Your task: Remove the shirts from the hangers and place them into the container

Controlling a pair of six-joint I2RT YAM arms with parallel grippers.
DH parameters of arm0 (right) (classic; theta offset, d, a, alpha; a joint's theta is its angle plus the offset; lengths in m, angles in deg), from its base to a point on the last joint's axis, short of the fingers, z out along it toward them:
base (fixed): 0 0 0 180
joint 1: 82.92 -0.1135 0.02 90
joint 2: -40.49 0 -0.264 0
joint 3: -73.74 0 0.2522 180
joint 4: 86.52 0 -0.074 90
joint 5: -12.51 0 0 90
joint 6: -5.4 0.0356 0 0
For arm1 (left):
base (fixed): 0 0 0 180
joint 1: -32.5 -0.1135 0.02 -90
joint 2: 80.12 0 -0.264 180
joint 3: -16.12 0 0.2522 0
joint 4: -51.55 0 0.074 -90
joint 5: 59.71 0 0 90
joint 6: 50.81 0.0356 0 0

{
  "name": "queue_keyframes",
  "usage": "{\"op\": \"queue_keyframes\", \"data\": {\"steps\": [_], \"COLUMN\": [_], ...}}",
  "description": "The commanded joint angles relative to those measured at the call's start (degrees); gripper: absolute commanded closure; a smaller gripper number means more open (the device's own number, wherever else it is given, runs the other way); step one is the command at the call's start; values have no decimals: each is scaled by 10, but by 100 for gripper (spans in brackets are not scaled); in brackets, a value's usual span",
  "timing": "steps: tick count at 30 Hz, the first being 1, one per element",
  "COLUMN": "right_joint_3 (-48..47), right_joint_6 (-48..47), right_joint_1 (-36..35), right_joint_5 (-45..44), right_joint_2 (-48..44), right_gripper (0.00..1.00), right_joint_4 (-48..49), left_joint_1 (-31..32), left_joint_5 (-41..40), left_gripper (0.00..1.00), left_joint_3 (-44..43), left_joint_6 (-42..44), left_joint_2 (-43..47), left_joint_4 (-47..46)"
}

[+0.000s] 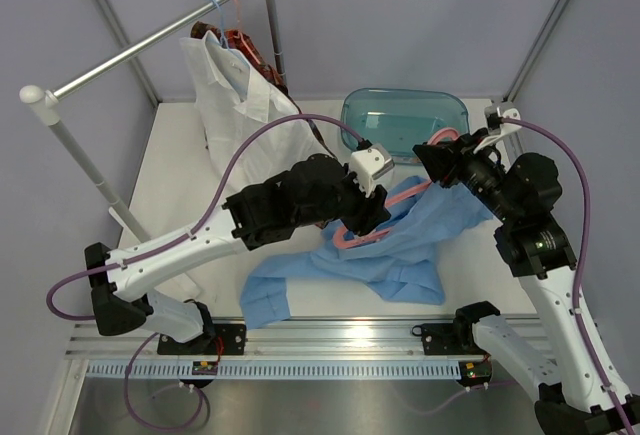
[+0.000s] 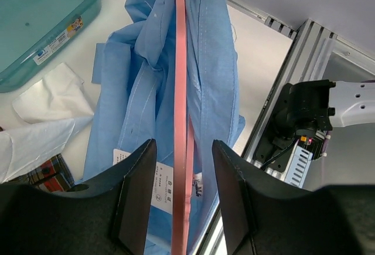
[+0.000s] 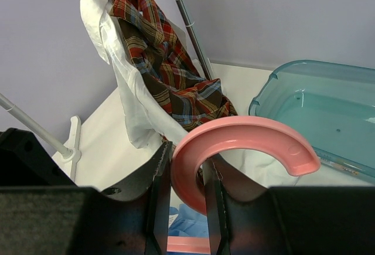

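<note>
While the right gripper (image 3: 186,170) clamps the pink hanger (image 3: 246,136) near the container (image 3: 316,66), the left gripper (image 2: 183,170) straddles its bar with jaws parted.

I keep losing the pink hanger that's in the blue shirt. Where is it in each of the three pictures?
Top external: pink hanger mid-table, between the two arms, on the blue shirt.
Left wrist: hanger as a vertical strip down the centre.
Right wrist: hanger at bottom centre, only its curved hook showing.
Shared landmark: the teal container.

shirt (image 1: 400,250) on table (image 1: 180,170), container (image 1: 352,120) behind it
</note>
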State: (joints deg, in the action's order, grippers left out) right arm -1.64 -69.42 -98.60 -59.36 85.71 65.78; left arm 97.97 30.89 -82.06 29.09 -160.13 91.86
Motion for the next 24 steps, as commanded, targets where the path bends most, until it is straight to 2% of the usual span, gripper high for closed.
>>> {"op": "queue_keyframes", "data": {"steps": [1, 5, 10, 15, 16, 17, 19, 20, 21, 22, 24], "right_joint_3": [5, 6, 4, 5, 7, 8, 9, 9, 8, 7, 7], "right_joint_6": [-6, -3, -4, -4, -4, -4, -5, -5, -6, -10, -13], "right_joint_1": [2, 2, 1, 2, 3, 2, 2, 2, 2, 1, 2], "right_joint_5": [17, 18, 19, 22, 23, 23, 22, 20, 18, 15, -2], "right_joint_2": [-10, -10, -11, -12, -11, -13, -14, -14, -14, -13, -14], "right_gripper": [100, 100, 100, 100, 100, 100, 100, 99, 97, 82, 60], "right_joint_4": [44, 45, 43, 43, 43, 43, 40, 37, 26, 18, -9], "left_joint_1": [2, 2, 3, 3, 3, 2, 2, 2, 2, 3, 3], "left_joint_5": [-3, -2, 4, 7, 6, 6, 2, -2, -2, -11, -29], "left_gripper": [53, 57, 68, 72, 75, 85, 98, 100, 100, 100, 100], "left_joint_3": [-21, -22, -21, -22, -23, -24, -26, -26, -26, -25, -22], "left_joint_6": [7, 9, 8, 9, 8, 9, 9, 9, 8, 8, 6], "left_joint_2": [-1, -6, -16, -24, -26, -26, -25, -23, -22, -20, -16], "left_joint_4": [-19, -18, -19, -18, -18, -18, -19, -19, -19, -19, -20]}}
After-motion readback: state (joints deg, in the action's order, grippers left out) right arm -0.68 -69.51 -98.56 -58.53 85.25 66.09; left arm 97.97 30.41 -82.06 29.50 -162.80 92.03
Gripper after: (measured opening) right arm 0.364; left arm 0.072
